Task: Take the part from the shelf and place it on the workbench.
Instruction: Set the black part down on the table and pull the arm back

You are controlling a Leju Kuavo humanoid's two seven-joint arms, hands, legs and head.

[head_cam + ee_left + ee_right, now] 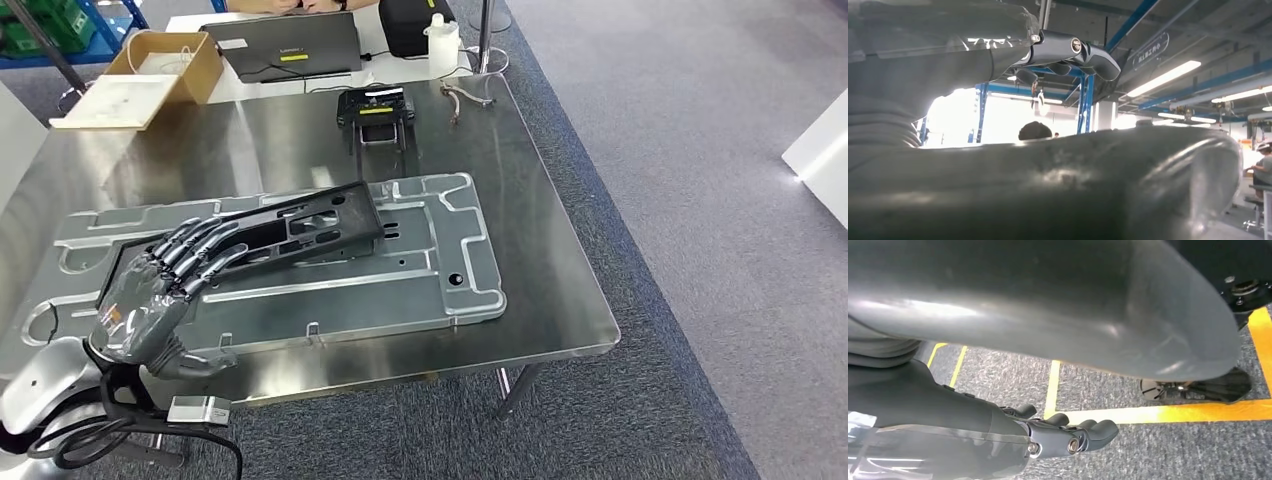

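The black frame-shaped part point(318, 222) lies on a big grey metal plate point(440, 270) on the steel workbench point(540, 200). My left hand point(165, 285) is at the part's left end, with its fingers point(205, 248) stretched out and apart over the black frame. Whether they touch it I cannot tell. In the left wrist view the fingers point(1075, 50) and the thick thumb point(1048, 185) stand apart with nothing between them. My right hand point(1068, 435) hangs over the floor, its fingers loosely extended and holding nothing.
A second black part point(375, 108) and a thin, branching piece of cord or cable lie at the bench's far edge. Behind them are a laptop point(285, 45), a cardboard box point(165, 60) and a white bottle point(441, 40). Grey carpet point(700, 200) lies to the right; yellow floor tape point(1168, 412) is below the right hand.
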